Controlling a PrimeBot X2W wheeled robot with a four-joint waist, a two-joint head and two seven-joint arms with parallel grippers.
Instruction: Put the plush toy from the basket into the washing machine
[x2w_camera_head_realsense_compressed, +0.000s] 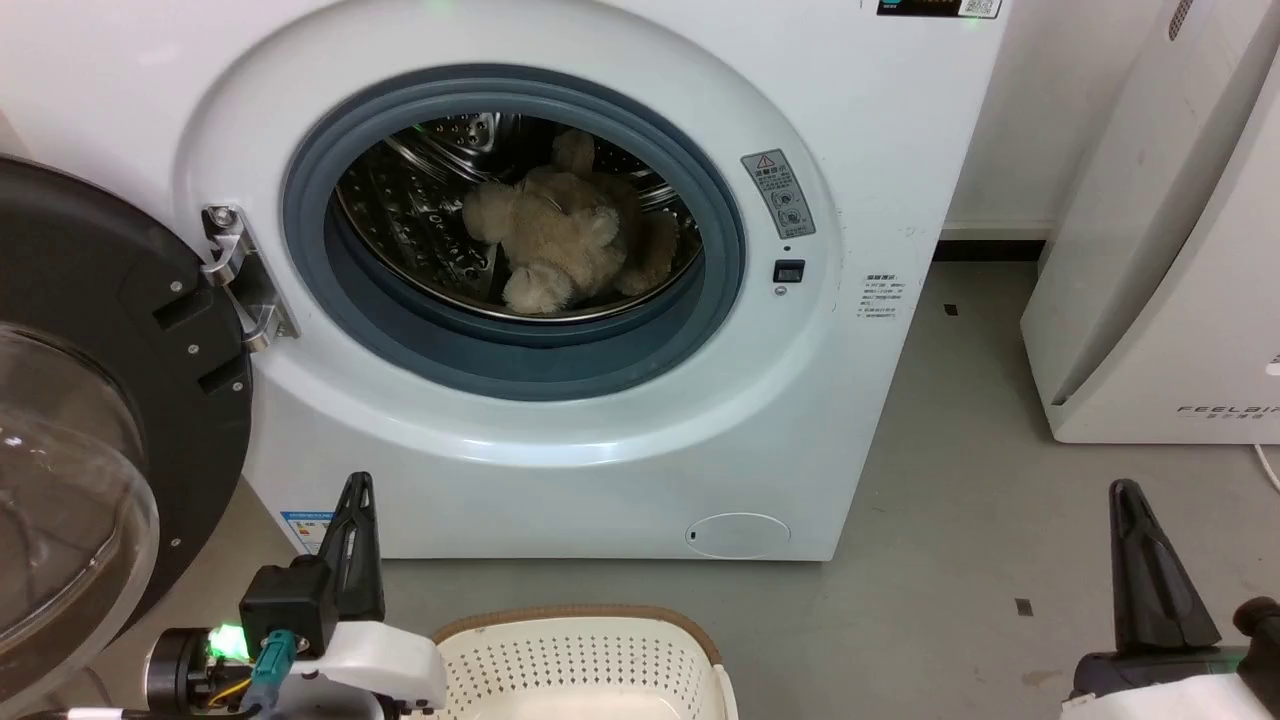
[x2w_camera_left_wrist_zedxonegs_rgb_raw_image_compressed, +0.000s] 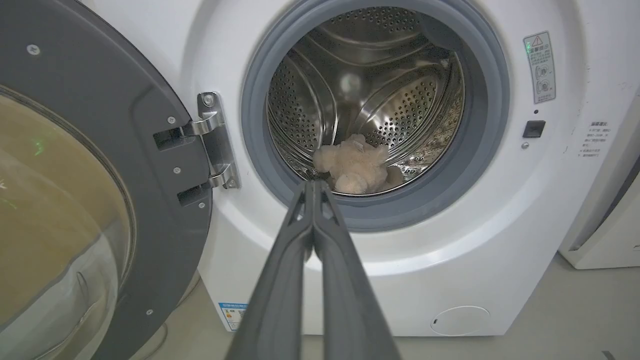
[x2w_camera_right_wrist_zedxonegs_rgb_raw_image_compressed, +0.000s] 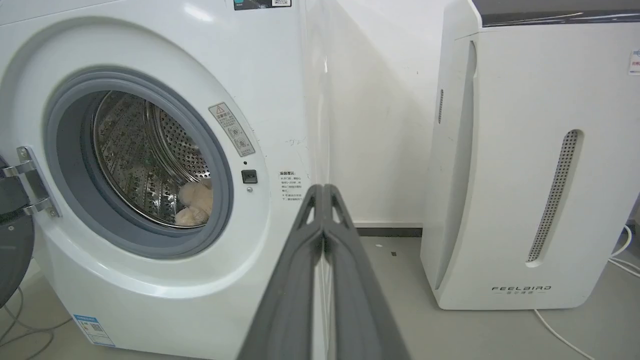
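The beige-tan plush toy (x2w_camera_head_realsense_compressed: 565, 235) lies on the floor of the steel drum inside the washing machine (x2w_camera_head_realsense_compressed: 870, 200); it also shows as the plush toy (x2w_camera_left_wrist_zedxonegs_rgb_raw_image_compressed: 356, 164) and the plush toy (x2w_camera_right_wrist_zedxonegs_rgb_raw_image_compressed: 196, 202) through the porthole. The black-framed glass door (x2w_camera_head_realsense_compressed: 90, 400) stands swung open at the left. The cream perforated basket (x2w_camera_head_realsense_compressed: 585, 660) sits on the floor below the washer, its visible part holding nothing. My left gripper (x2w_camera_head_realsense_compressed: 357, 482) is at the lower left, outside the drum, fingers pressed together and holding nothing (x2w_camera_left_wrist_zedxonegs_rgb_raw_image_compressed: 313, 184). My right gripper (x2w_camera_head_realsense_compressed: 1128, 490) is at the lower right, also shut on nothing (x2w_camera_right_wrist_zedxonegs_rgb_raw_image_compressed: 323, 188).
A white FEELBAIR appliance (x2w_camera_head_realsense_compressed: 1180, 250) stands to the right of the washer, with a strip of grey floor (x2w_camera_head_realsense_compressed: 950, 480) between them. A white cable (x2w_camera_right_wrist_zedxonegs_rgb_raw_image_compressed: 555, 332) trails on the floor beside that appliance. The open door (x2w_camera_left_wrist_zedxonegs_rgb_raw_image_compressed: 100, 175) juts out close to my left arm.
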